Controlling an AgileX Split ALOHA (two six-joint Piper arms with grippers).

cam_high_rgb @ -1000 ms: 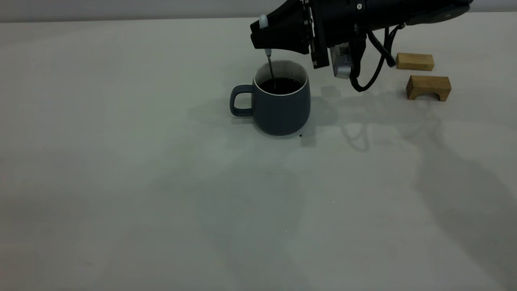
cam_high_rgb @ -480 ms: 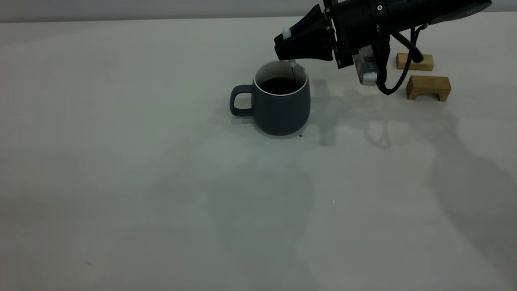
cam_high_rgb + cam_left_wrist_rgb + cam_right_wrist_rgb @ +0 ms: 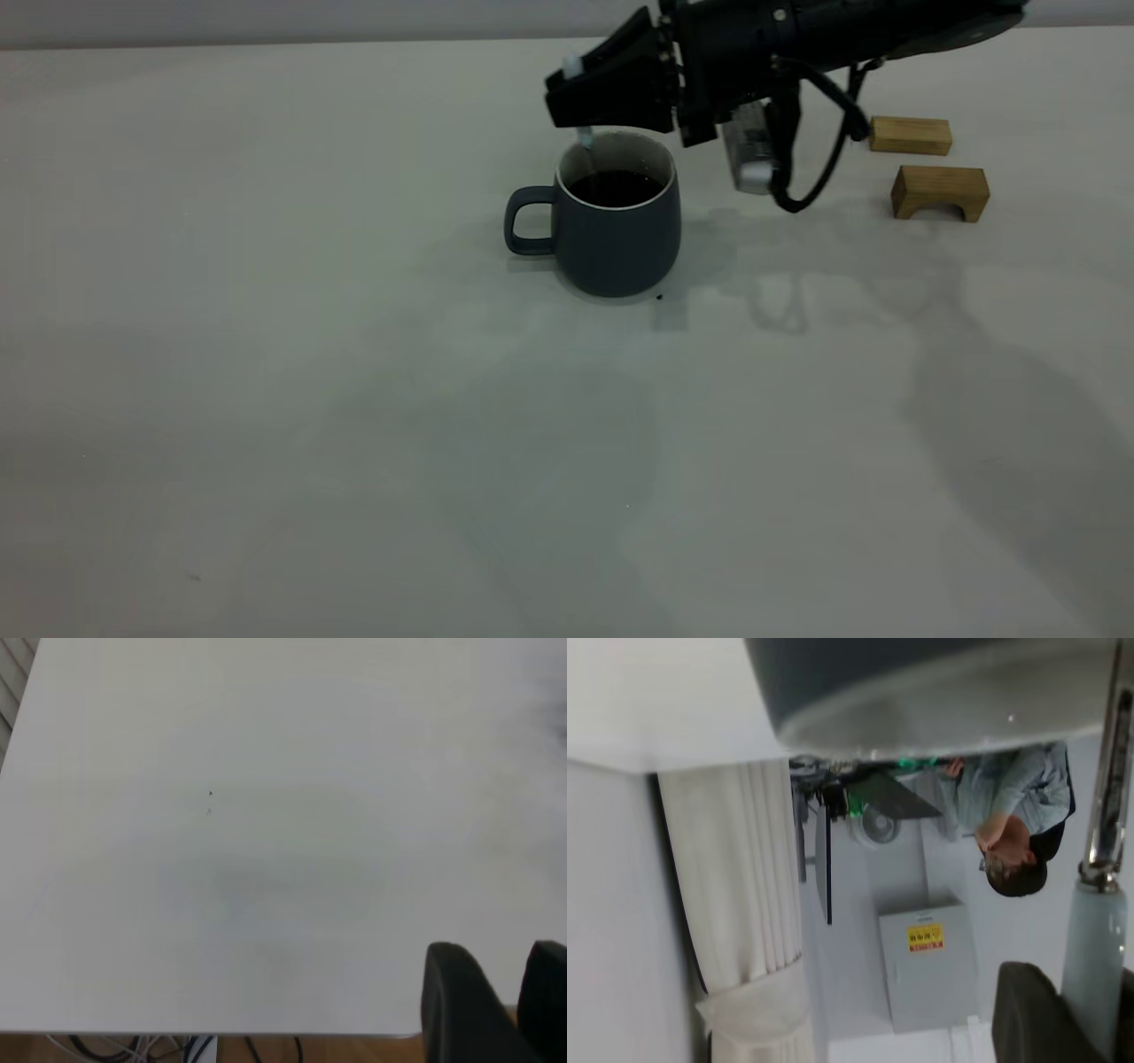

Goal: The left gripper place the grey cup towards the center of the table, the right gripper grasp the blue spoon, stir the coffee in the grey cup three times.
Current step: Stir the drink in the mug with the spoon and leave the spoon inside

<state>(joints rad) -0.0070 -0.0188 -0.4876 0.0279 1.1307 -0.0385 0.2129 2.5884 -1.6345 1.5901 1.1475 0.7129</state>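
The grey cup stands upright near the middle of the table, handle to the left, with dark coffee inside. My right gripper hovers over the cup's rear left rim, shut on the blue spoon, which hangs down inside the rim. The right wrist view shows the spoon's pale handle between my gripper and its metal neck running to the cup. The left gripper is out of the exterior view, over bare table, its fingers slightly apart and empty.
Two wooden blocks, a flat one and an arched one, lie at the back right behind the right arm. A small dark speck sits by the cup's base. A person shows in the background of the right wrist view.
The right gripper carried the spoon from the cup's left side to its right side, then swung back to the left rear rim. The cup stayed put.
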